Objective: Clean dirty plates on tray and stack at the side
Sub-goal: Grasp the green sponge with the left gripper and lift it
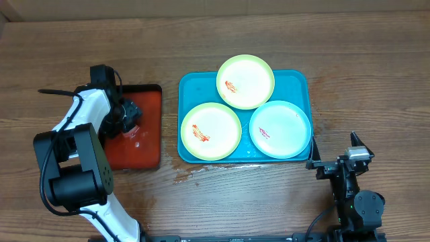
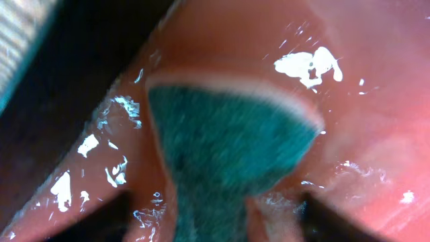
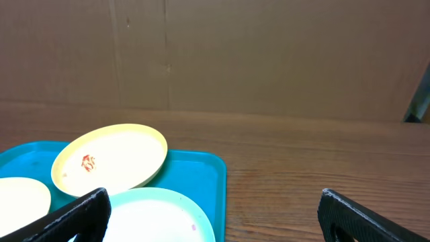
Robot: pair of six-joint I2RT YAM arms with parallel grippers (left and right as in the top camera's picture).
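three red-smeared plates (image 1: 245, 81) sit on the blue tray (image 1: 191, 84) mid-tabletop (image 1: 376, 67), right fingers (image 3: 80, 212) spread wide and empty near its corner, and the left fingers (image 2: 101, 218), blurred and cut off, stand open astride a green sponge (image 2: 228, 134) on the wet red tray (image 1: 144, 144).

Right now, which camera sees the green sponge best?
The left wrist camera: the green sponge fills it, lying on the wet red tray. Overhead, the left gripper hides it. The right wrist camera misses it.
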